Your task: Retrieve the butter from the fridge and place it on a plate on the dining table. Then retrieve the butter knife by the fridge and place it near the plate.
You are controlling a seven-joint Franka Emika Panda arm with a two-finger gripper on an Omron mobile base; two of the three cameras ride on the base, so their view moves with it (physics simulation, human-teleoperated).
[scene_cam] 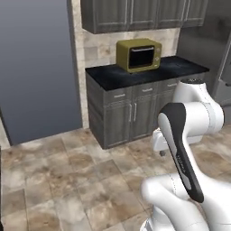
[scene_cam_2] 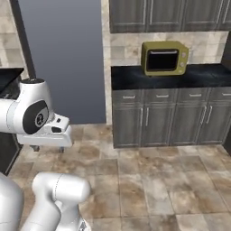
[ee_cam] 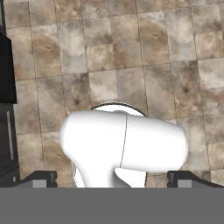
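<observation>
the gripper [ee_cam: 112, 178] hangs spread wide with nothing in it, dark tips over mottled brown stone floor tiles [ee_cam: 109, 57]. further off, a boxy olive-yellow toaster oven [scene_cam: 139, 54] sits on the black marbled wall counter [scene_cam: 113, 76], near its back edge. grey panelled cabinets [scene_cam: 135, 113] below. the fridge [scene_cam: 224, 67] is cut off at the right edge; the butter can't be made out.

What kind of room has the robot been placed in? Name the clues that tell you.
Most likely a home kitchen: a yellow toaster oven sits on a black counter over grey base cabinets, with wall cabinets above and a stone-tiled floor.
</observation>
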